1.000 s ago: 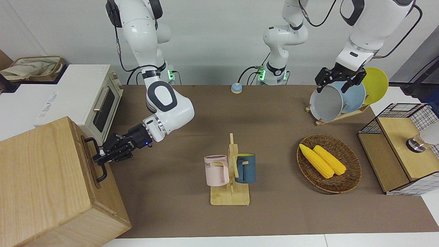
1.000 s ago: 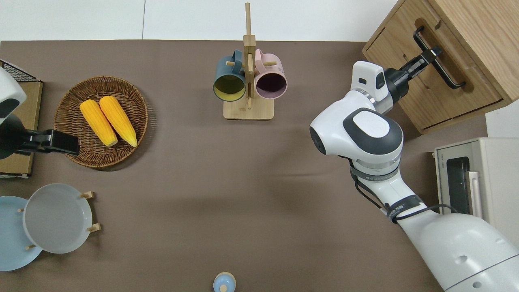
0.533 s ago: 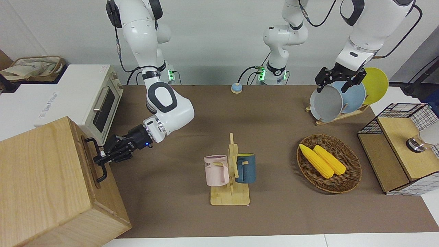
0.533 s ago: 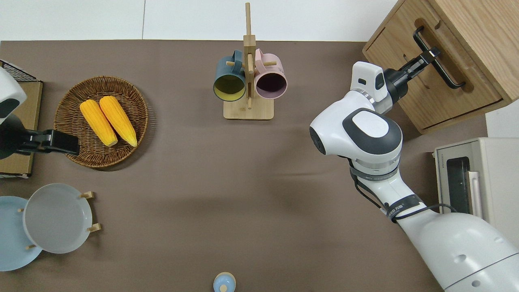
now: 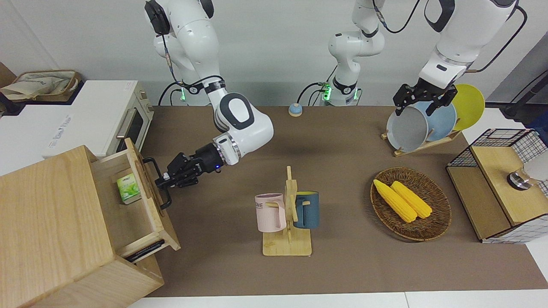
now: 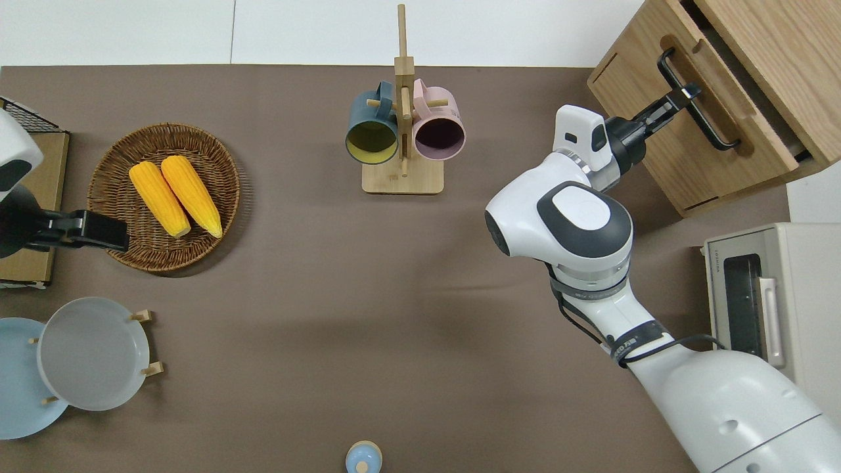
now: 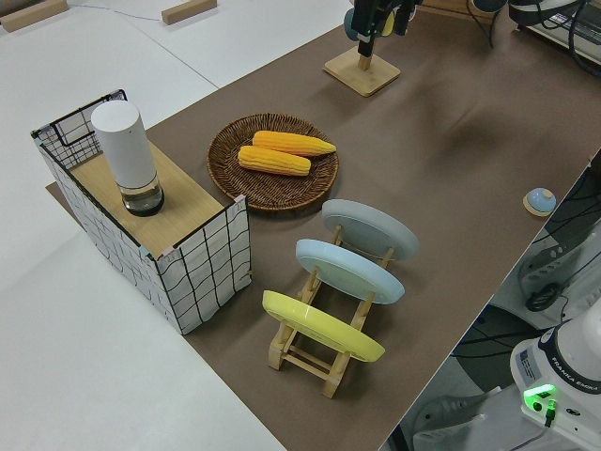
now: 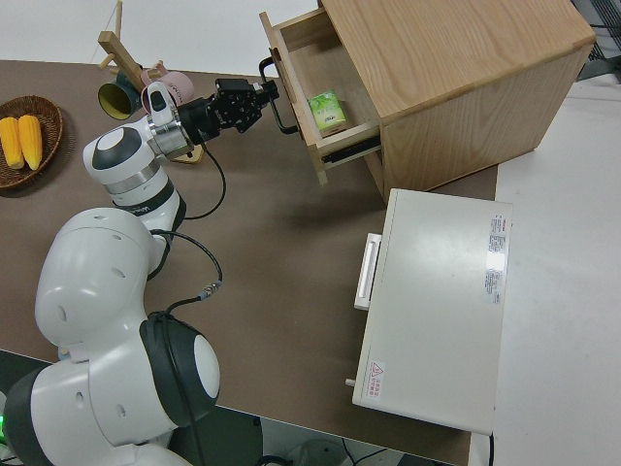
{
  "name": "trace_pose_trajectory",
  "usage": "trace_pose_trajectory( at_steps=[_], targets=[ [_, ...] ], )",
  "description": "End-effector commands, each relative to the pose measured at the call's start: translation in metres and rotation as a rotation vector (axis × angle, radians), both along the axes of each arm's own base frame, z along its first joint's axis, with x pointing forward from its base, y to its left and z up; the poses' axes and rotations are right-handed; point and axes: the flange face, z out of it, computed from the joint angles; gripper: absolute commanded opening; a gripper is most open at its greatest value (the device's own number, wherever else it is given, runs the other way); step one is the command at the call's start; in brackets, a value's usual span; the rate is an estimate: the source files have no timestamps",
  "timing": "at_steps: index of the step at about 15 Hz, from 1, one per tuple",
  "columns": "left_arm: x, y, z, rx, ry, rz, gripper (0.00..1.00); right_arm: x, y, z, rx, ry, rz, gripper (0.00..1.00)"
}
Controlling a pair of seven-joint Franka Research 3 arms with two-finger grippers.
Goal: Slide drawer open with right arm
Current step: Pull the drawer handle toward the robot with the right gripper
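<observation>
The black handle (image 5: 156, 182) of the drawer (image 5: 128, 201) is seemingly clenched between the right gripper's (image 5: 162, 181) fingers; a green carton (image 8: 329, 110) inside is hidden from overhead. The left arm is parked.

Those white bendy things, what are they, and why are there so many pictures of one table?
They are robot arms. Each ends in a black claw called a gripper. Four cameras look at one moment: one faces the robots, one looks straight down, and one sits at each end of the table.

The right gripper is clamped on the black handle of the wooden drawer, which is pulled partly out of its cabinet. Inside lies a small green box. The other arm is parked.

On the brown table are a basket with two corn cobs, a wooden stand with a pink mug and a blue mug, a plate rack and a white toaster oven.
</observation>
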Motion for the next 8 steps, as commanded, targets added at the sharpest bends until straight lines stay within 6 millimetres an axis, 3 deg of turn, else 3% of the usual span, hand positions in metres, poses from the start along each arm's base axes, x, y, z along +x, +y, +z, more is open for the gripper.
trace_pose_trajectory(
  at_steps=[1, 4, 8],
  targets=[
    [0.002, 0.001, 0.004, 0.016, 0.005, -0.012, 0.99, -0.026, 0.066, 0.011, 0.021, 0.008, 0.076, 0.000],
    [0.002, 0.001, 0.004, 0.016, 0.005, -0.012, 0.99, -0.040, 0.094, 0.017, 0.025, 0.011, 0.094, 0.000],
    [0.002, 0.001, 0.004, 0.016, 0.005, -0.012, 0.99, -0.046, 0.105, 0.022, 0.028, 0.009, 0.095, 0.000]
  ],
)
